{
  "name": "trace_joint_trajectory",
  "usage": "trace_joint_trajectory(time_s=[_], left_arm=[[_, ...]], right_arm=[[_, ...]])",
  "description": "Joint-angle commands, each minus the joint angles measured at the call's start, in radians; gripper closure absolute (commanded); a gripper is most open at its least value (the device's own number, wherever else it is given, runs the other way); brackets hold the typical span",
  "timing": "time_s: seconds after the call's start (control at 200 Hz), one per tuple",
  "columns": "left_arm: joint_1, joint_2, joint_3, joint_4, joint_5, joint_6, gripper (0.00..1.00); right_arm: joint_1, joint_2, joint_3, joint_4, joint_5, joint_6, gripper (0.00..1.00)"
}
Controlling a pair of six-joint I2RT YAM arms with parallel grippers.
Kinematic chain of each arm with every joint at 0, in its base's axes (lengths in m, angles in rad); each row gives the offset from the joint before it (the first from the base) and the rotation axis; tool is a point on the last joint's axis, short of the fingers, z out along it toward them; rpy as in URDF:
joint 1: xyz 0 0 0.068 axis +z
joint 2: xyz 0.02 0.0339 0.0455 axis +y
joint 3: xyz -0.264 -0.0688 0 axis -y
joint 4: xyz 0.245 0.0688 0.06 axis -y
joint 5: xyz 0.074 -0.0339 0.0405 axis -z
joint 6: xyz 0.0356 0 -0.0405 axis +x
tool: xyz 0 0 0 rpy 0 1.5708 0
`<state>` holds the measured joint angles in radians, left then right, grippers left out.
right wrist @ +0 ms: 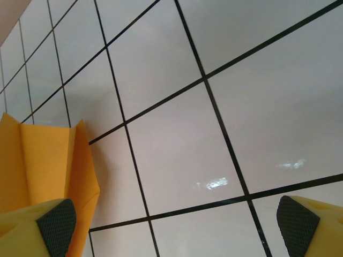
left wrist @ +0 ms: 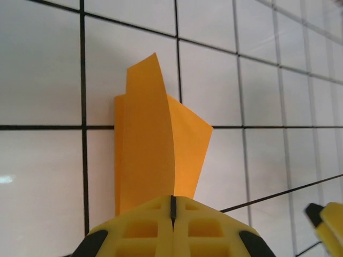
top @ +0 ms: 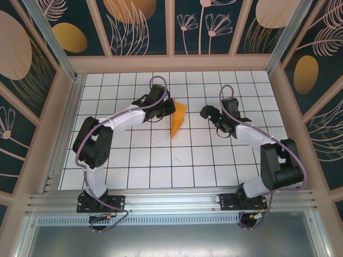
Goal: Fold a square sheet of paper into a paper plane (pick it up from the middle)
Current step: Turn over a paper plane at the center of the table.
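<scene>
Top view: left arm reaches in from 7 o'clock. Left fingers (top: 168, 108) are pressed together, clamped on the upper left edge of the orange paper (top: 178, 121). On the left wrist camera I see the fingers (left wrist: 172, 214) meeting with the paper (left wrist: 155, 155) standing up out of them, creased layers showing. The paper is a pointed wedge near the centre of the desk (top: 161, 166), tip toward 6 o'clock. Right fingers (top: 207, 112) sit at its 3 o'clock, near but apart from it, spread wide with nothing between them.
</scene>
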<state>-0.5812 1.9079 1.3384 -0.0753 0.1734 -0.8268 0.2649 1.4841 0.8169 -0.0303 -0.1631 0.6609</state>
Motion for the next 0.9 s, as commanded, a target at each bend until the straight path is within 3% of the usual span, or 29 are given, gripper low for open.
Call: trace_joint_trajectory(time_s=[0.0, 0.13, 0.325, 0.44, 0.49, 0.61, 0.756, 0.896], left_arm=[[0.040, -0.004, -0.151, 0.379, 0.185, -0.146, 1.00], [0.073, 0.001, -0.234, 0.477, 0.203, -0.185, 1.00], [0.106, 0.022, -0.304, 0.489, 0.173, -0.189, 1.00], [0.116, 0.018, -0.334, 0.479, 0.150, -0.186, 1.00], [0.120, 0.013, -0.344, 0.465, 0.136, -0.186, 1.00], [0.129, -0.003, -0.390, 0.482, 0.113, -0.185, 1.00], [0.130, 0.009, -0.390, 0.484, 0.127, -0.179, 1.00], [0.132, 0.017, -0.395, 0.473, 0.119, -0.168, 1.00]], right_arm=[[-0.006, -0.010, 0.006, 0.039, -0.090, -0.014, 0.01], [0.005, 0.027, 0.032, 0.039, -0.119, -0.013, 0.05], [0.052, 0.078, 0.090, 0.016, -0.118, -0.040, 0.16], [0.101, 0.124, 0.145, -0.009, -0.112, -0.055, 0.32], [0.123, 0.156, 0.168, -0.013, -0.115, -0.052, 0.45], [0.166, 0.227, 0.223, -0.022, -0.128, -0.051, 0.64], [0.210, 0.318, 0.309, -0.040, -0.174, -0.052, 0.78], [0.245, 0.410, 0.393, -0.074, -0.194, -0.056, 0.85]])
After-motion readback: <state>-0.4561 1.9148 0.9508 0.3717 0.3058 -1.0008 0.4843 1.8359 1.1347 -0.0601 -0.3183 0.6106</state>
